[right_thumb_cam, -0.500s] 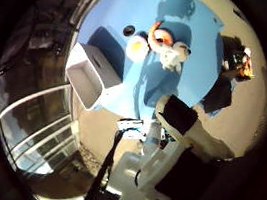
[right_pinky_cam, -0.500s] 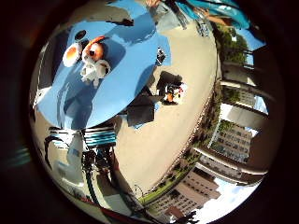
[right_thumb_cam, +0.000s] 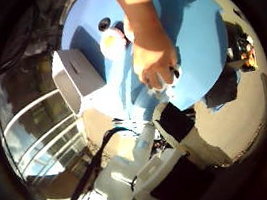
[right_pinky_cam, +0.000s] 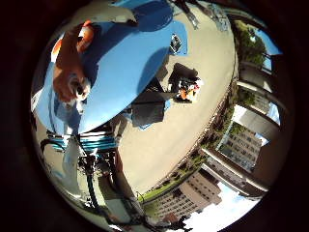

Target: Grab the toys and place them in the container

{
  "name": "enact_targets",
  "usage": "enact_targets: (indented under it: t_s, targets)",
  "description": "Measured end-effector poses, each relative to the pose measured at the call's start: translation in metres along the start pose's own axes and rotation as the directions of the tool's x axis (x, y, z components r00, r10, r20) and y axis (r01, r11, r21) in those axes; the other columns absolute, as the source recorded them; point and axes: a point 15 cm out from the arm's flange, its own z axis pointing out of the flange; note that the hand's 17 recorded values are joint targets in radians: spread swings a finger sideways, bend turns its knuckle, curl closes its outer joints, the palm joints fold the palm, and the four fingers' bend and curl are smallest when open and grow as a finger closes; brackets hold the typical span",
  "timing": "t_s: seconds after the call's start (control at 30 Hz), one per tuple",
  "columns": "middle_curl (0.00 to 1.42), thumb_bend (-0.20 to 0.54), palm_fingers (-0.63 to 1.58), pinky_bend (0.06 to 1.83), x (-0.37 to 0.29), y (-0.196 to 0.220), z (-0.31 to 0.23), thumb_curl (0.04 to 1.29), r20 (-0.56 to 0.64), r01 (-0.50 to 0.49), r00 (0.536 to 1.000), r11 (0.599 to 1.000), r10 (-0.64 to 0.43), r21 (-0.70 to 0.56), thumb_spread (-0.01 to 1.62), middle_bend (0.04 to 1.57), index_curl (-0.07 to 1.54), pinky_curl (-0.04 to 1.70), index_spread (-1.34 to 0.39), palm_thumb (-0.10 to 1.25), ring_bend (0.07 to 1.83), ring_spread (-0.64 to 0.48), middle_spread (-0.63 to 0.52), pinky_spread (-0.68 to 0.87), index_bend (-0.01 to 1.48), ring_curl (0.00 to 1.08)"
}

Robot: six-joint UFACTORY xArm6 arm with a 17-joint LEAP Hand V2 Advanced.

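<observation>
Thumb-side view: person's hand (right_thumb_cam: 154,61) now grips toy (right_thumb_cam: 163,81) on blue table (right_thumb_cam: 199,29); robot hand state unclear.

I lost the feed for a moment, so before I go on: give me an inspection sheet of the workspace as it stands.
Surface: round blue table, outdoors in sunlight.
Job's things: white container on the table near its edge; a person's hand is over the table gripping a small toy; an orange-and-white toy lies beside that arm.
Clutter: a small black round object on the table.
Hand: white and black parts show; fingers cannot be judged.
Cables: left out.
Surroundings: paved ground, buildings, railing.
</observation>
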Motion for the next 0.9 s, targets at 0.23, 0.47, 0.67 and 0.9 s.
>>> enact_targets:
  t_s: [0.23, 0.47, 0.67, 0.9]
  targets:
    - [0.31, -0.024, 0.05, 0.64, -0.005, 0.006, 0.032, 0.29, 0.009, 0.013, 1.0, 0.999, -0.013, -0.031, 1.21, 0.18, 0.24, 0.22, -0.14, 0.52, 0.34, 0.28, 0.09, 0.41, 0.16, 0.33]
    - [0.31, -0.024, 0.05, 0.64, -0.025, 0.039, 0.071, 0.29, 0.03, 0.045, 0.999, 0.992, -0.042, -0.121, 1.2, 0.17, 0.24, 0.21, -0.13, 0.52, 0.34, 0.28, 0.09, 0.41, 0.16, 0.33]
    - [0.31, -0.023, 0.05, 0.63, -0.039, 0.029, 0.121, 0.29, 0.002, 0.089, 0.996, 0.99, -0.089, -0.108, 1.2, 0.17, 0.25, 0.21, -0.12, 0.52, 0.34, 0.28, 0.09, 0.41, 0.17, 0.33]
    - [0.32, -0.009, 0.19, 0.64, -0.06, 0.014, 0.169, 0.3, 0.017, 0.131, 0.991, 0.981, -0.13, -0.143, 1.18, 0.19, 0.25, 0.21, -0.08, 0.58, 0.38, 0.27, 0.06, 0.41, 0.17, 0.33]
